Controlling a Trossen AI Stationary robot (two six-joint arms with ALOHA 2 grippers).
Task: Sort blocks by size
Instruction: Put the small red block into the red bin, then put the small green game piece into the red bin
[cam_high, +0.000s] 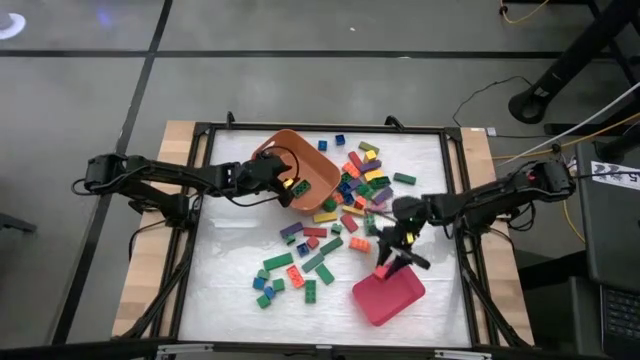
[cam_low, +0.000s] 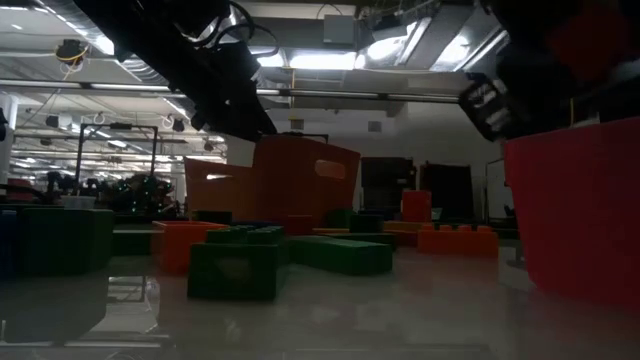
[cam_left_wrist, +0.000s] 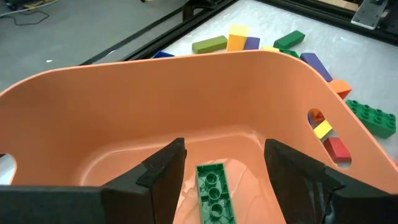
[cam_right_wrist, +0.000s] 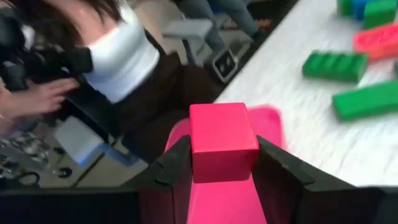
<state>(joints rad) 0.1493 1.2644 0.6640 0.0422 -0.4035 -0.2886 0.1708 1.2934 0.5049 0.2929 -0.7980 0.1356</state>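
Observation:
Many loose blocks (cam_high: 345, 205) in several colours lie scattered on the white table top. The orange tub (cam_high: 300, 165) stands at the far left of them. My left gripper (cam_left_wrist: 224, 155) hangs open inside the tub, and a green block (cam_left_wrist: 214, 193) lies flat on the tub's floor below the gap between its fingers. The pink-red tray (cam_high: 388, 297) sits near the front right. My right gripper (cam_high: 385, 262) is above the tray's far edge, shut on a small pink block (cam_right_wrist: 222, 140). My right gripper pinches the pink block by two opposite sides (cam_right_wrist: 198, 155) between its two fingers. The fingers slant a little downward, pointing toward the table's near edge. The block is lifted clear, above the pink-red tray (cam_right_wrist: 267, 121).
A black frame (cam_high: 200, 200) rims the table. Green blocks (cam_right_wrist: 336, 65) lie on the white top beside the tray. A person (cam_right_wrist: 124, 56) is beyond the table's near edge in the right wrist view. Large blocks (cam_low: 240, 262) fill the low view's foreground.

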